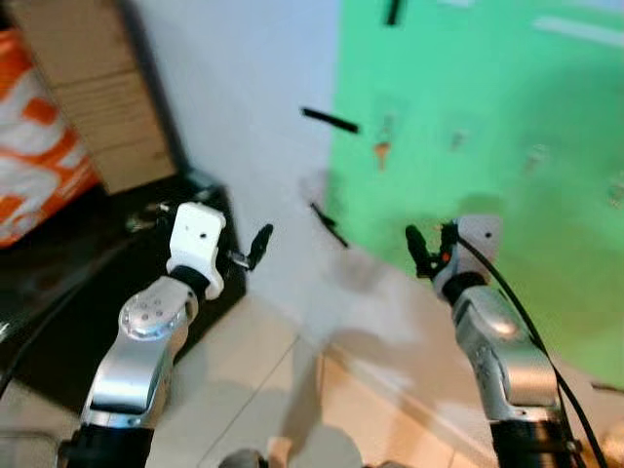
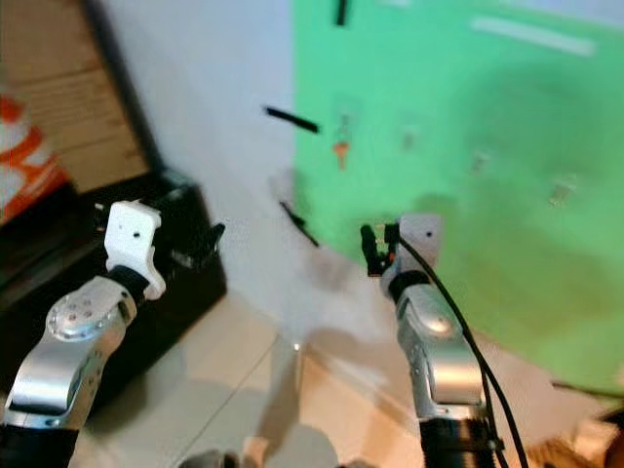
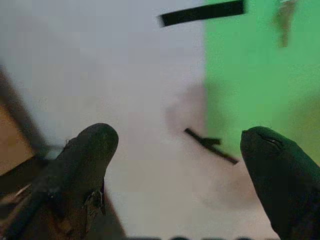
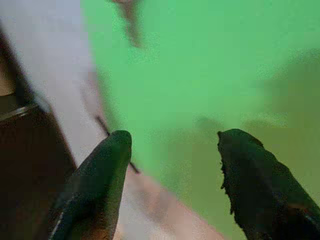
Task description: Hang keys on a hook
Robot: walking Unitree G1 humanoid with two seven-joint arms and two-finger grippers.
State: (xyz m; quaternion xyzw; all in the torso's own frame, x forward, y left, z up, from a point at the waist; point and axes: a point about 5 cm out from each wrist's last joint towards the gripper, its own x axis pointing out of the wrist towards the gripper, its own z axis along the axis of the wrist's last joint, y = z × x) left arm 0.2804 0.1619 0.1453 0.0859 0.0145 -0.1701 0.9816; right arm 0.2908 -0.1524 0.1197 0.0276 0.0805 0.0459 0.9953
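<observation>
- The left gripper [image 1: 255, 246] is held raised before a white wall [image 1: 244, 88], at about 9 o'clock in the left eye view; its fingers [image 3: 85, 160] are seen spread wide apart in the left wrist view, with nothing between them.
- The right gripper [image 1: 421, 250] is held raised at about 4 o'clock of the view's centre, before a green panel [image 1: 487, 107]; its fingers [image 4: 102, 175] are likewise spread apart and empty in the right wrist view.
- A small item with an orange lower part [image 1: 382, 146], possibly the keys, is seen blurred on the green panel near its edge, at about 12 o'clock from the right gripper; what it hangs from cannot be told.
- Several small pale fittings [image 1: 535, 156] are made out on the green panel toward 2 o'clock; they are too blurred to identify.
- Black strips [image 1: 330, 120] are seen on the white wall at the panel's edge.
- A black cabinet [image 1: 58, 292] stands at 8 o'clock beside the left arm, with a cardboard box [image 1: 97, 88] and an orange-and-white bag [image 1: 34, 146] behind it.
- A pale tiled floor [image 1: 263, 390] is seen below, between the arms.
</observation>
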